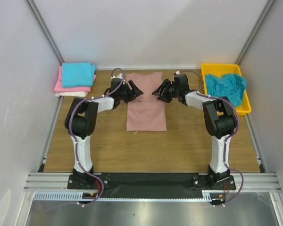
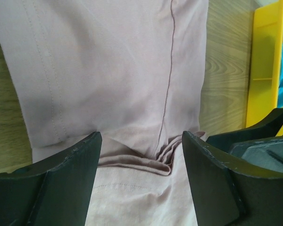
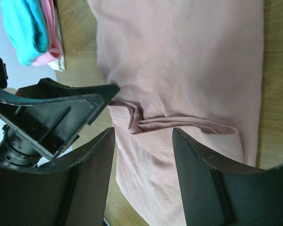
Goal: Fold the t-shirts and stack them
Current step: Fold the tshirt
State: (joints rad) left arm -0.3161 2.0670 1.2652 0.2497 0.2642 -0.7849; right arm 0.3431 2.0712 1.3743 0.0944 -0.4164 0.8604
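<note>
A dusty-pink t-shirt (image 1: 146,110) lies flat on the table, folded into a long strip with sleeves tucked in. My left gripper (image 1: 135,91) hovers open over its upper left edge; the cloth (image 2: 132,94) with a small crease shows between the open fingers. My right gripper (image 1: 159,91) hovers open over the upper right edge, above the same shirt (image 3: 188,70). A stack of folded shirts (image 1: 76,79), teal over bright pink over white, sits at the back left. A crumpled teal shirt (image 1: 228,86) lies in the yellow tray.
The yellow tray (image 1: 247,107) stands at the back right and shows in the left wrist view (image 2: 264,66). White walls enclose the table on three sides. The folded stack shows in the right wrist view (image 3: 33,33).
</note>
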